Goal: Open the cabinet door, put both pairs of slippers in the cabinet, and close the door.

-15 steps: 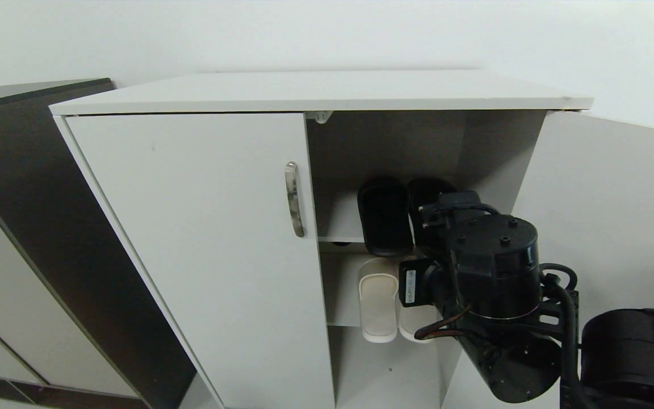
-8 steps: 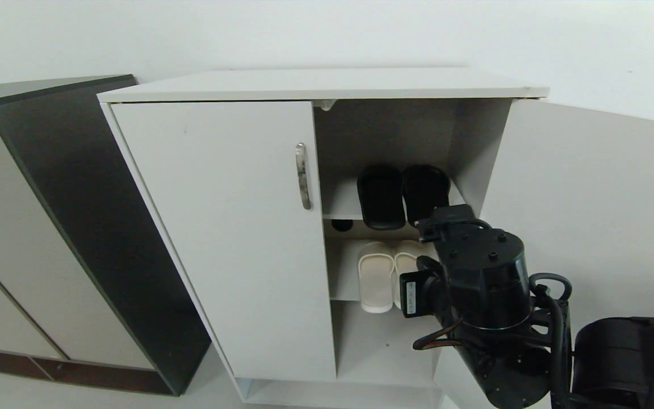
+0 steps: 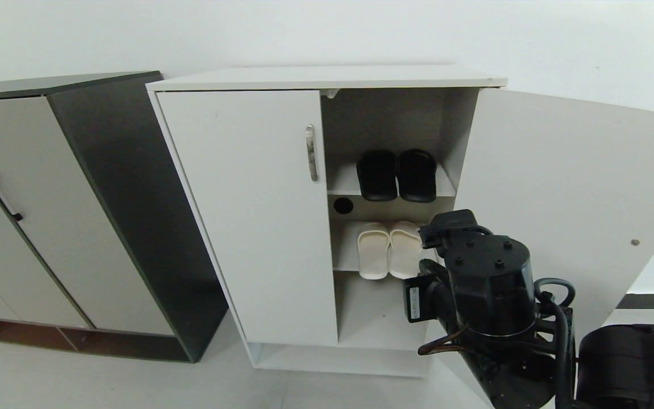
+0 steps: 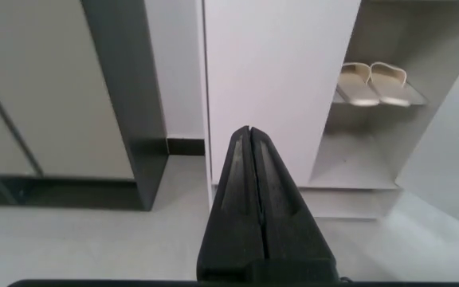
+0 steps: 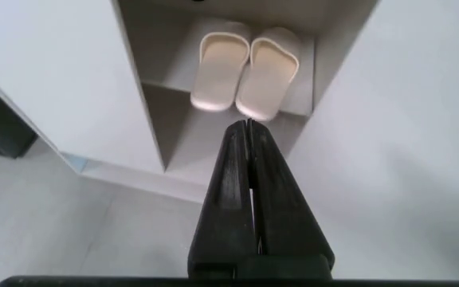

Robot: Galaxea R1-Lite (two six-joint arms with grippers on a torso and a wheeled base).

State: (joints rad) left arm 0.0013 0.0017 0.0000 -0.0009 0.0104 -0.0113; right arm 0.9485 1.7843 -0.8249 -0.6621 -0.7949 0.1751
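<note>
The white cabinet [image 3: 327,76] has its right door [image 3: 560,187] swung wide open and its left door [image 3: 247,216] closed. Black slippers [image 3: 396,175] lie side by side on the upper shelf. White slippers [image 3: 389,249] [image 5: 248,68] [image 4: 375,82] lie on the shelf below. My right gripper [image 5: 248,127] is shut and holds nothing; it hangs in front of the open compartment, short of the white pair. My left gripper [image 4: 249,131] is shut and empty, low before the closed door.
A grey cabinet with dark sides [image 3: 77,199] stands beside the white one on the left. A metal handle [image 3: 310,153] is on the closed door. Bare floor [image 3: 134,386] lies in front of both cabinets.
The whole head view has pulled back from the cabinet, so the camera has moved away. Both pairs of slippers stay on their shelves. The right door stays open.
</note>
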